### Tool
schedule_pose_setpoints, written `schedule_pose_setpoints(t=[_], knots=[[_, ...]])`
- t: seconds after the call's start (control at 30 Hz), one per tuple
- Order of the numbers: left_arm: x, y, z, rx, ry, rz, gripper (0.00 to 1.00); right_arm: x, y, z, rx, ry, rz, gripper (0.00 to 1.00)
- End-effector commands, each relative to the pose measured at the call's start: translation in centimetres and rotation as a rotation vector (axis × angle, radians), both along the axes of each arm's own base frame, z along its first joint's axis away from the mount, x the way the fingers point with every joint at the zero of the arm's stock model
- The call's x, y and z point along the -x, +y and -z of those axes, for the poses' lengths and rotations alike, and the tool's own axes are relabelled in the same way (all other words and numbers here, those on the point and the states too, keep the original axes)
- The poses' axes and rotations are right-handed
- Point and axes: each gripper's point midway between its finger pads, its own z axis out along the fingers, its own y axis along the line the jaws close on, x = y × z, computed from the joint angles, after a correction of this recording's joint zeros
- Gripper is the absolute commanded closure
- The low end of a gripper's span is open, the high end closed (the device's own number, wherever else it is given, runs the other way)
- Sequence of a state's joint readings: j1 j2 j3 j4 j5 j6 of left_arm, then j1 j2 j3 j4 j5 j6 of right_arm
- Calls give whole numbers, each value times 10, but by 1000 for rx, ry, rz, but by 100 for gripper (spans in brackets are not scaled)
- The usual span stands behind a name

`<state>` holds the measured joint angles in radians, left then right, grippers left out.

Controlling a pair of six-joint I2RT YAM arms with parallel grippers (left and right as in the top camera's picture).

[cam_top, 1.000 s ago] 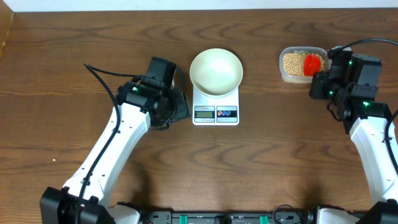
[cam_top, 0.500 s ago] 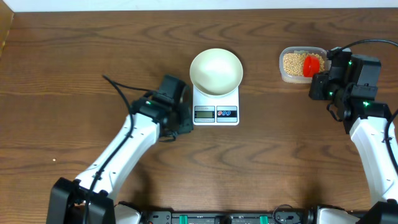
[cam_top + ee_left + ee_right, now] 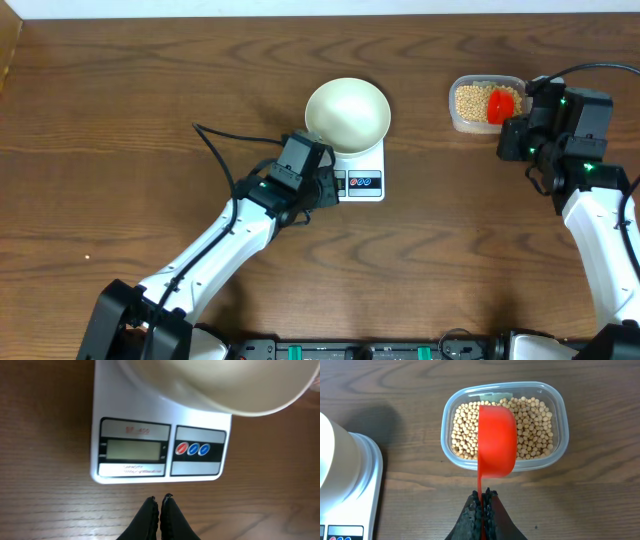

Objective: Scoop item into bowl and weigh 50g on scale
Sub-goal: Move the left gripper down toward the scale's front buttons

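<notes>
Between the pinched fingers of the right gripper [image 3: 483, 496] is the handle of a red scoop [image 3: 496, 440], held over the beans [image 3: 536, 430] in a clear tub [image 3: 561, 407]. The left gripper [image 3: 160, 502] is squeezed closed, tips together, just in front of the scale [image 3: 116, 402]. The white bowl [image 3: 225, 387] sits on the scale.

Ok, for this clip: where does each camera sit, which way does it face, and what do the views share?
Overhead: above the table, looking straight down; left arm, right arm, bowl on scale, tub of beans.
Left wrist: looks down at the scale's display; left gripper, shut, at the bottom.
Right wrist: looks down into the tub; right gripper shut on red scoop.
Shared: all three show scale and bowl.
</notes>
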<state>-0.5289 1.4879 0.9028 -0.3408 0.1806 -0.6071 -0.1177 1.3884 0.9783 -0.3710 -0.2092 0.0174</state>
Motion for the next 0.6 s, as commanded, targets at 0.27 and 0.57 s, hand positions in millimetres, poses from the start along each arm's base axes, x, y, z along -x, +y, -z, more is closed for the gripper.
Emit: schedule_pose_setpoints(t=[0.27,0.57], knots=[[-10,-15,36,30,60,-95,93,-2,-2,-6,5,-13,-6,99],[-16,-20,43,37,51,-93,93,-2,-2,-6,5,-14,-6,99]])
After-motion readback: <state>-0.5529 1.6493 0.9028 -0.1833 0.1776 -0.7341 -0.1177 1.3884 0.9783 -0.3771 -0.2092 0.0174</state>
